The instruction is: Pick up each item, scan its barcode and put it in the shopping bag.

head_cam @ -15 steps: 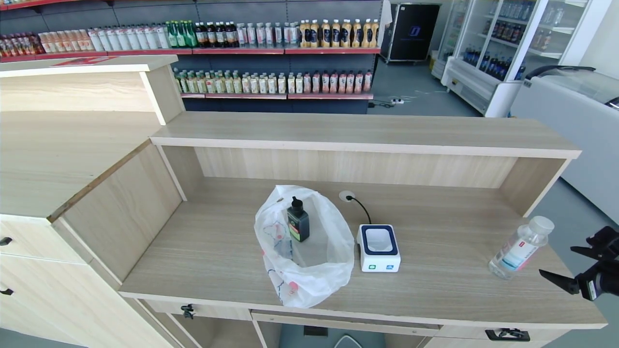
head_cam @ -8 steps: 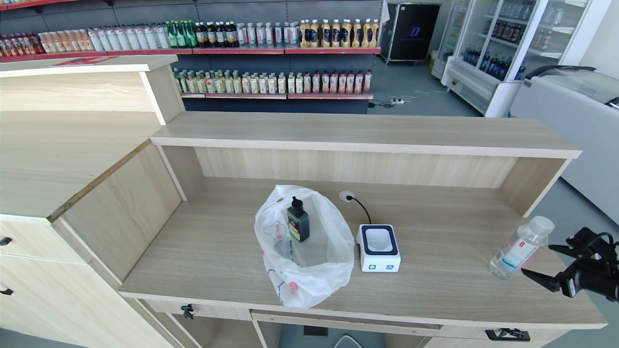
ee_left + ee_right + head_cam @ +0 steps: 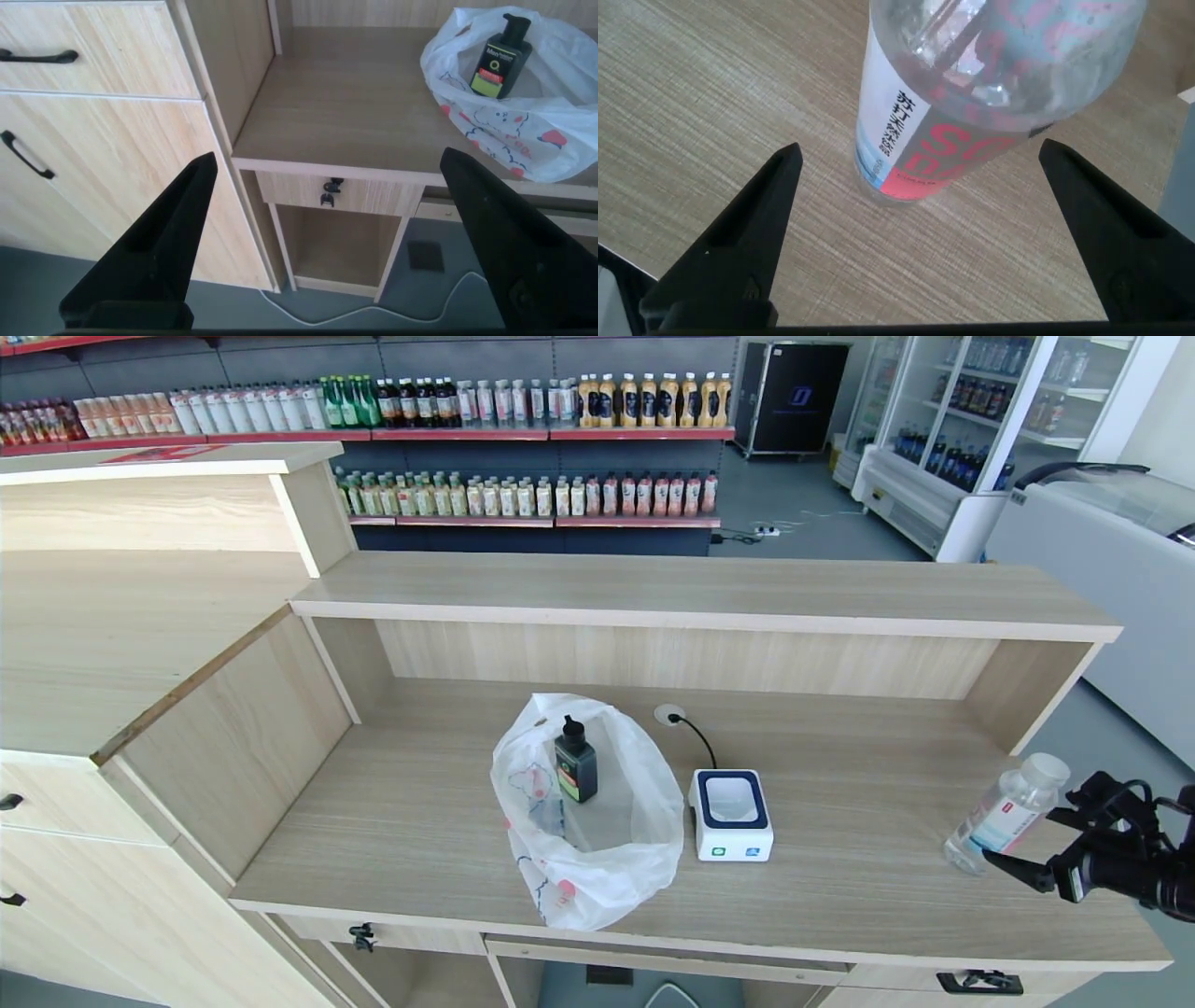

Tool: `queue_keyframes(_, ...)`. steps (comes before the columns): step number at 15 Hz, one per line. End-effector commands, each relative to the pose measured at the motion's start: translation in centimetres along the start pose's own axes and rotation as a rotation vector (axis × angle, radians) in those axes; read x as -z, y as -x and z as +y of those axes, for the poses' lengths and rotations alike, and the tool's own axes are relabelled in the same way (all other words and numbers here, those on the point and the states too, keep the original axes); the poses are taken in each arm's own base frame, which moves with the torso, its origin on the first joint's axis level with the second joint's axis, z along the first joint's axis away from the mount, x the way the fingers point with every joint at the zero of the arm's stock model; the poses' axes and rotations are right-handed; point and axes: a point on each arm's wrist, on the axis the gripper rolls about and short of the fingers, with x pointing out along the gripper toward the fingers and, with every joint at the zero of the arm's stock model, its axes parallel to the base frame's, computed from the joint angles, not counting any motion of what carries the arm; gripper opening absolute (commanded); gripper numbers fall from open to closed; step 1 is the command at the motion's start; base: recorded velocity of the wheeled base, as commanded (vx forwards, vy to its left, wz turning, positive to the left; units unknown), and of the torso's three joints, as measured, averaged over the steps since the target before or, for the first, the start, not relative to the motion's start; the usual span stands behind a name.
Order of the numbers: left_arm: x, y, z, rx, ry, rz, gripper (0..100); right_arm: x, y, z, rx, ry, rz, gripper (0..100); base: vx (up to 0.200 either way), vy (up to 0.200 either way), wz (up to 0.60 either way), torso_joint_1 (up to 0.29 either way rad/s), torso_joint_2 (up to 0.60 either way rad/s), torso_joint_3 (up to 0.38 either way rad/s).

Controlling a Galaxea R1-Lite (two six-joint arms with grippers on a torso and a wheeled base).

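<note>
A clear water bottle (image 3: 1006, 812) with a white cap and a red-and-blue label stands near the right end of the wooden counter (image 3: 840, 887); the right wrist view shows the bottle (image 3: 971, 103) close up, just ahead of the fingers. My right gripper (image 3: 1038, 847) is open at the bottle's right side, its fingers apart and not touching it. A white plastic shopping bag (image 3: 583, 821) lies open mid-counter with a dark pump bottle (image 3: 575, 761) standing inside. The white barcode scanner (image 3: 730, 814) sits just right of the bag. My left gripper (image 3: 327, 243) is open, raised beside the counter's left front.
A raised back ledge (image 3: 700, 593) and side walls box in the counter. The scanner's black cable (image 3: 695, 737) runs to a grommet behind it. Drawers with black handles (image 3: 37, 56) stand at the left. Drink shelves and fridges fill the background.
My right gripper has moved left and slightly down toward the water bottle, closing the gap to it. The bag, scanner and pump bottle have not moved.
</note>
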Motion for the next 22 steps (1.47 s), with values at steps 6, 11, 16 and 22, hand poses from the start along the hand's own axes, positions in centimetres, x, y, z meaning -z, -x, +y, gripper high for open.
queue_keyframes(6, 0.0, 0.0, 0.0, -0.002, 0.0, 0.0, 100, -0.5, -1.7, 0.4, -0.037, 0.018, -0.017, 100, 0.0, 0.0, 0.0, 0.0, 0.0, 0.0)
queue_keyframes(11, 0.0, 0.0, 0.0, 0.0, 0.0, 0.0, 100, -0.4, -2.5, 0.2, -0.043, 0.025, -0.023, 100, 0.0, 0.0, 0.0, 0.0, 0.0, 0.0)
queue_keyframes(16, 0.0, 0.0, 0.0, 0.0, 0.0, 0.0, 100, -1.5, -4.2, 0.4, -0.046, 0.005, -0.08, 100, 0.0, 0.0, 0.0, 0.0, 0.0, 0.0)
queue_keyframes(22, 0.0, 0.0, 0.0, 0.0, 0.0, 0.0, 100, -1.8, -5.0, 1.0, -0.088, 0.007, -0.111, 100, 0.0, 0.0, 0.0, 0.0, 0.0, 0.0)
